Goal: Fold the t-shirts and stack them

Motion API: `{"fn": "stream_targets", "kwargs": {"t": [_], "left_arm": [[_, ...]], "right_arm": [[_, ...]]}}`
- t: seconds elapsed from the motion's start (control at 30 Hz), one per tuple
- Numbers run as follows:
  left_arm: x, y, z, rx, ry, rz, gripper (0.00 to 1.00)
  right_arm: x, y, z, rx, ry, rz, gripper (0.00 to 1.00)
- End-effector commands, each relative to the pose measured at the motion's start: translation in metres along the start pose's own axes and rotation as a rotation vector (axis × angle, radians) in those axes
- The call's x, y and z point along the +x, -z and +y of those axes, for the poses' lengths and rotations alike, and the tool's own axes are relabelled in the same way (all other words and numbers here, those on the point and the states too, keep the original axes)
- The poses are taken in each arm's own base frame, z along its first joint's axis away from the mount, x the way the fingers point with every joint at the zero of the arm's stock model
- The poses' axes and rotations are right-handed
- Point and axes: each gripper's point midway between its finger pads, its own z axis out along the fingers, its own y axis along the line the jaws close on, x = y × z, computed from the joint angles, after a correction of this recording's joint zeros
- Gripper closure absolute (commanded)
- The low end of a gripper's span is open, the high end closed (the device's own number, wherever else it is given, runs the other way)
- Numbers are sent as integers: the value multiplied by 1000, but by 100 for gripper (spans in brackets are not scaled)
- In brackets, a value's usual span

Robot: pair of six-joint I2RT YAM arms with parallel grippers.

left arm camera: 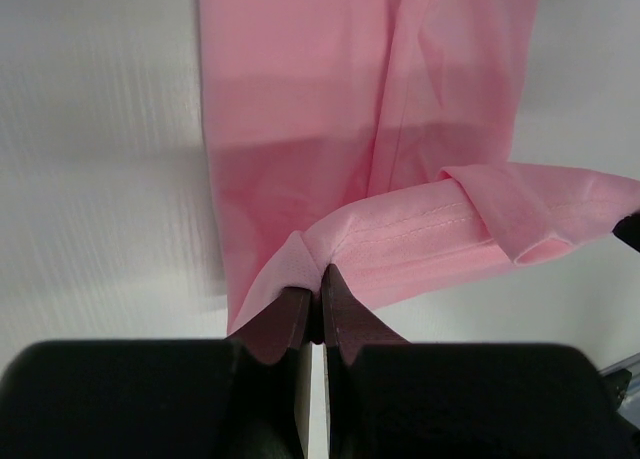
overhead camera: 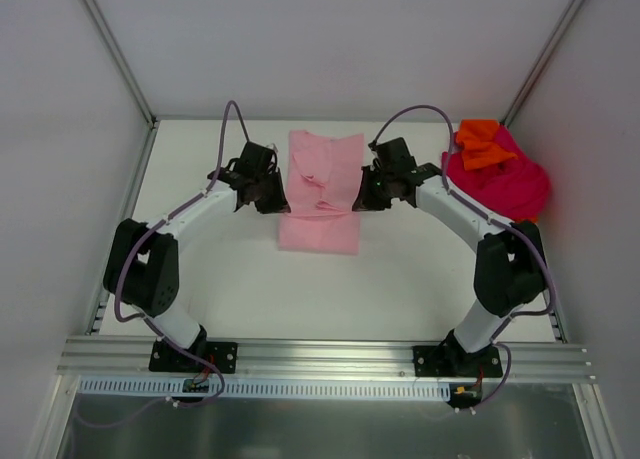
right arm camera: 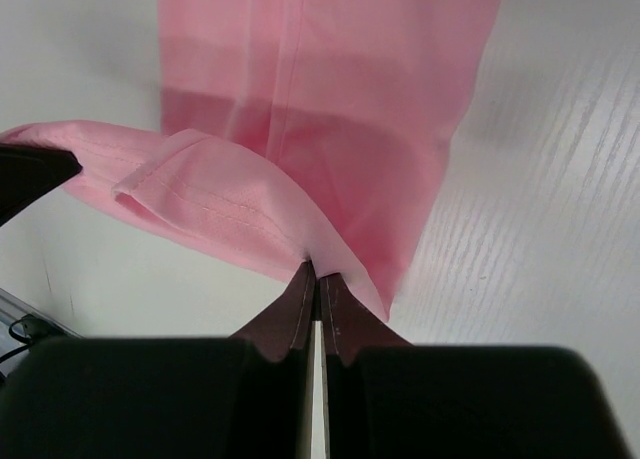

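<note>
Evidently early: the left gripper (overhead camera: 266, 192) and right gripper (overhead camera: 370, 191) each pinch a lifted hem corner of the light pink t-shirt (overhead camera: 320, 229), mid-fold at table centre; the magenta-red t-shirt (overhead camera: 505, 184) and orange t-shirt (overhead camera: 481, 144) lie crumpled at two o'clock, the orange on top

A light pink t-shirt (overhead camera: 320, 194), magenta-red t-shirt (overhead camera: 510, 189) and bright orange t-shirt (overhead camera: 480, 144) on white table (overhead camera: 400, 279).

pink t-shirt (left arm camera: 300, 99): soft matt cloth, smooth, stitched hem
red t-shirt (overhead camera: 510, 187): matt cloth, crumpled
orange t-shirt (overhead camera: 480, 144): matt cloth, crumpled
table (right arm camera: 540, 179): white, matt, fine streaky grain
left fingers (left arm camera: 350, 317): dark, smooth, faint sheen
rail (overhead camera: 320, 355): bare metal, ribbed, dull shine
</note>
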Motion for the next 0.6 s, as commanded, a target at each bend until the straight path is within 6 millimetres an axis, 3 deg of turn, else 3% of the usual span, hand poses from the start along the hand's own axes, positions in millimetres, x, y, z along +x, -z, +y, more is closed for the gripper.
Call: {"fn": "stream_targets", "kwargs": {"t": [0.0,0.57], "left_arm": [[-19,-2,-7,44,-31,-12,100],[-36,-35,3,45,-10,36,100]], "right_arm": [[-16,-2,-2,3,24,-17,99],[-38,-29,-7,13,28,-4,99]]}}
